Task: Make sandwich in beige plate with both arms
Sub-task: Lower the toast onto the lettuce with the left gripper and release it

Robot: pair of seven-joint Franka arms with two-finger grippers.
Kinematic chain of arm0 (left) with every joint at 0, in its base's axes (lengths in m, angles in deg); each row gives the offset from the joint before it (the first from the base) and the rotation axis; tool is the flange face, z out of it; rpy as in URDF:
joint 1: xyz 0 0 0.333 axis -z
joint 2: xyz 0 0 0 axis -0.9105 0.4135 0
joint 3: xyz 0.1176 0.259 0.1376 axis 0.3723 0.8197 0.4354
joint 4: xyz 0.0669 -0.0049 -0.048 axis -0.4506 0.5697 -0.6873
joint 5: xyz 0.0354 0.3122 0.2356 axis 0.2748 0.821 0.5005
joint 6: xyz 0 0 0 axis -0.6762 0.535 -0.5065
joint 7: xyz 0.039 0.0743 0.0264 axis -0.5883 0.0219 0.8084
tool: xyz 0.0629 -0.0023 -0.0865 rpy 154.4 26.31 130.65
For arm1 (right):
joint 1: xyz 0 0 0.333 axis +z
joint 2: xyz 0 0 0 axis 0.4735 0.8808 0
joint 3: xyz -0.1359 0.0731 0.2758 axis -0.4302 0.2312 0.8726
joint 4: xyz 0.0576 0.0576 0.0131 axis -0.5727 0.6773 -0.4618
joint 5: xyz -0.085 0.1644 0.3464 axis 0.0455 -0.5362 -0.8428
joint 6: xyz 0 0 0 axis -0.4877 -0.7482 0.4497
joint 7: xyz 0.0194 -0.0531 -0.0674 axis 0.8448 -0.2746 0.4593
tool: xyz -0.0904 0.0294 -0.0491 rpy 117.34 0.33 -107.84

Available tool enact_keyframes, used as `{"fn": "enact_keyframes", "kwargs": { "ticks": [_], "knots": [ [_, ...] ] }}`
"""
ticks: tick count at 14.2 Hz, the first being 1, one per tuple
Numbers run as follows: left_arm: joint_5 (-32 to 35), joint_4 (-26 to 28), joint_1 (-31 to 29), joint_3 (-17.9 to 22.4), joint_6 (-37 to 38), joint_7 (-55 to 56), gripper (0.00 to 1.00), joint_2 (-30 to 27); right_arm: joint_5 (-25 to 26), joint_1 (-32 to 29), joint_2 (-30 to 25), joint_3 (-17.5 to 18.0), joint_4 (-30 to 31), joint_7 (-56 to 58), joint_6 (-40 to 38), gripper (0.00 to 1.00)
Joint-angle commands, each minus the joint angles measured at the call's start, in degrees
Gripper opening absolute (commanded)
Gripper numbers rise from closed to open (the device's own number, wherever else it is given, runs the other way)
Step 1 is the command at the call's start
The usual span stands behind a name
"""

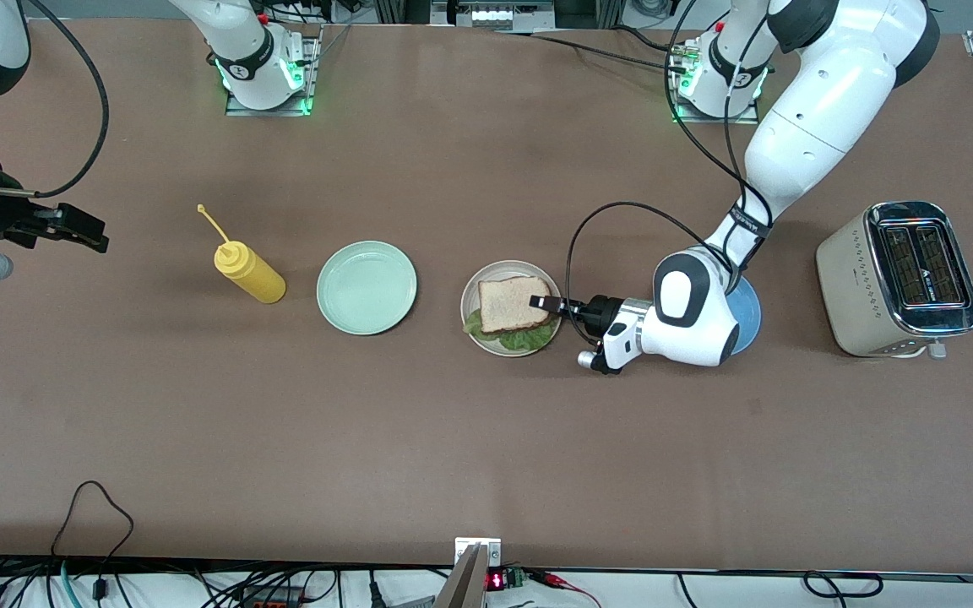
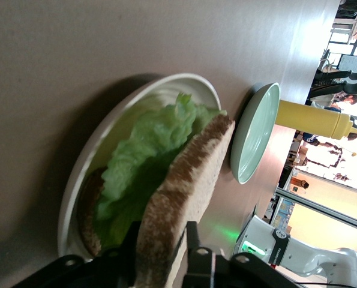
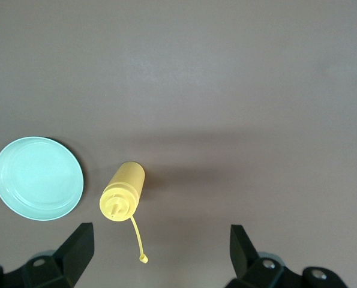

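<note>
front view: the sandwich (image 1: 513,306) lies on the beige plate (image 1: 486,274), between the mint-green plate (image 1: 366,287) and the blue plate (image 1: 748,317). left gripper (image 1: 547,306) reaches over its top slice.

left wrist view: fingers (image 2: 193,240) bracket the top slice's edge; whether they pinch it, cannot tell.

right wrist view: right gripper (image 3: 160,249) spread wide, empty, over the mustard bottle (image 3: 123,192).

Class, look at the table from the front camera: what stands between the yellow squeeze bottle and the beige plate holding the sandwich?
The mint-green plate sits between the yellow squeeze bottle and the beige plate, with nothing on it; the front view shows this.
</note>
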Motion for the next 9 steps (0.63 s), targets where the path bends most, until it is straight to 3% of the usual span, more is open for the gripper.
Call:
{"fn": "enact_keyframes", "kwargs": {
  "ticks": [1,9],
  "knots": [
    [0.2,-2.6,-0.1,-0.1,1.0,-0.7,1.00,0.4,-1.0,-0.3,0.0,0.1,-0.2,0.2,-0.5,1.00],
    [0.4,-3.9,-0.2,0.3,1.2,-0.5,1.00,-0.1,-1.0,-0.3,0.1,0.1,-0.2,0.2,-0.5,1.00]
  ]
}}
